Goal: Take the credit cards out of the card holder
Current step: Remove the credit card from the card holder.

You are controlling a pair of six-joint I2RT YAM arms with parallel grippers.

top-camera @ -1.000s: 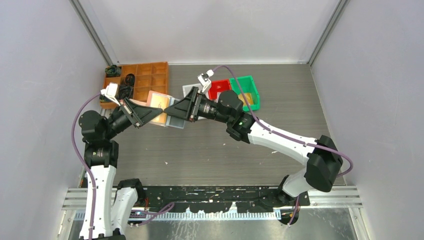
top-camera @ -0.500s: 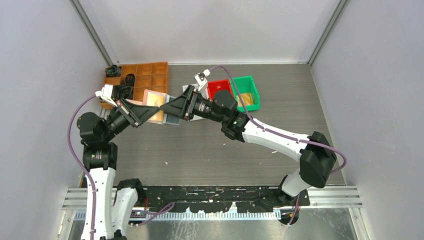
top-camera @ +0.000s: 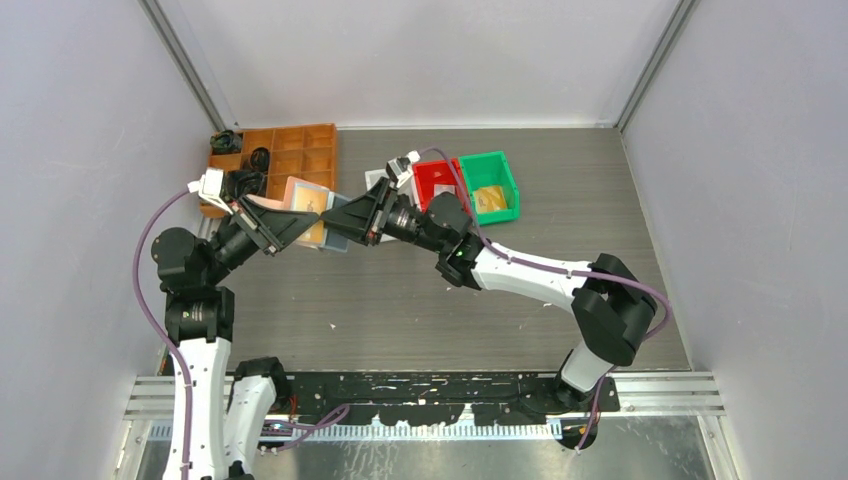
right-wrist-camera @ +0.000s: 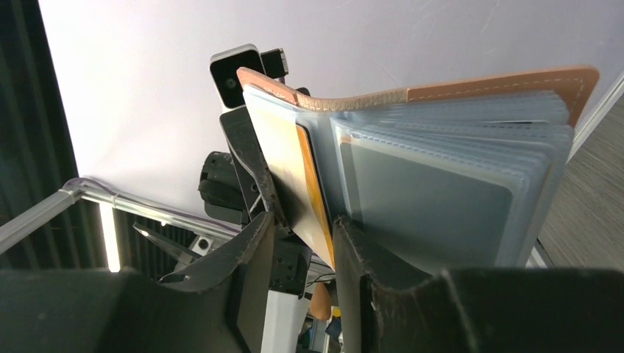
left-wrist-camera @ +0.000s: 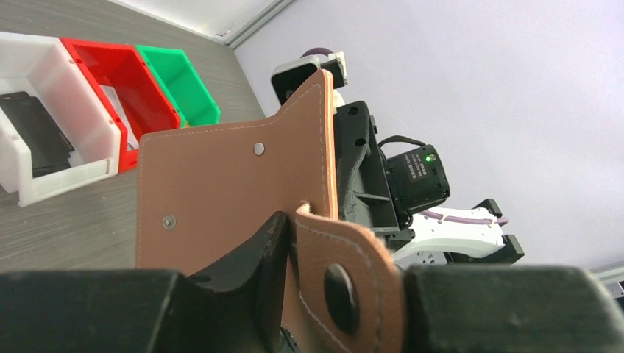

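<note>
The salmon-pink card holder hangs open in the air over the table's back left. My left gripper is shut on its cover. In the left wrist view one finger presses the cover beside the snap tab. In the right wrist view the grey pockets fan out under the pink cover. A yellowish credit card sticks out of the first pocket. My right gripper stands open astride that card, with a gap on its left side and the other finger at the card's edge.
A wooden compartment tray sits at the back left under the holder. A white bin holding a dark item, a red bin and a green bin with something yellow stand in a row behind my right arm.
Both grippers and the holder have drifted left. My right gripper's jaws have narrowed around the yellowish card.
</note>
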